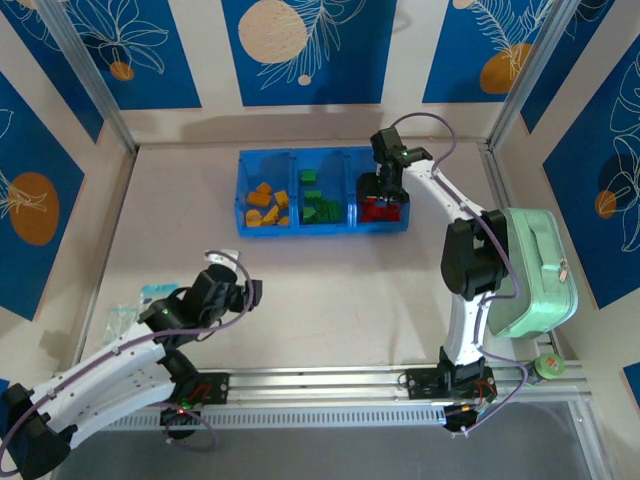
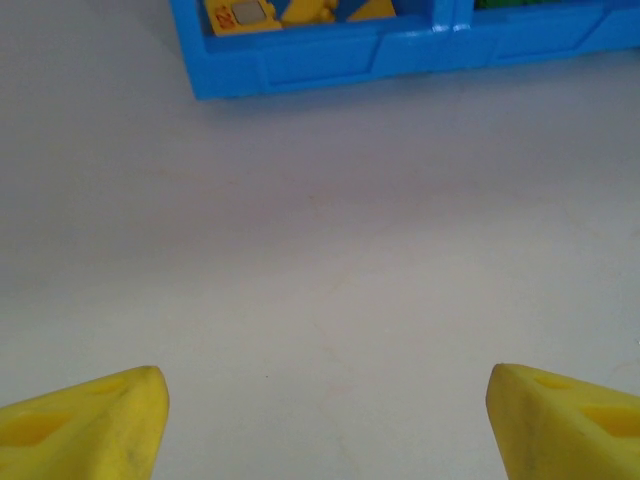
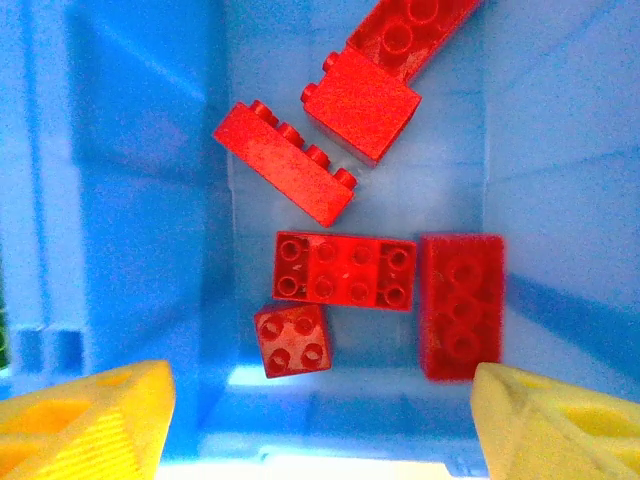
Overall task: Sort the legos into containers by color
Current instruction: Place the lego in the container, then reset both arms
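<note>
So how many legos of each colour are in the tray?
Red legos: 6
Orange legos: about 5, small from above
Green legos: about 5, most bunched together
Total: about 16

The left arm [image 1: 105,368] at the lower left of the overhead view and the right arm [image 1: 462,330] at the right are smooth white links joined by bulky black joints, each on a black base bolted to a silver rail [image 1: 330,380]. A thin purple-grey cable [image 1: 432,120] loops along each, and a small green light [image 1: 405,154] glows near the right wrist. The fingers [image 2: 90,420] are bright yellow blunt wedges with square recesses.
</note>
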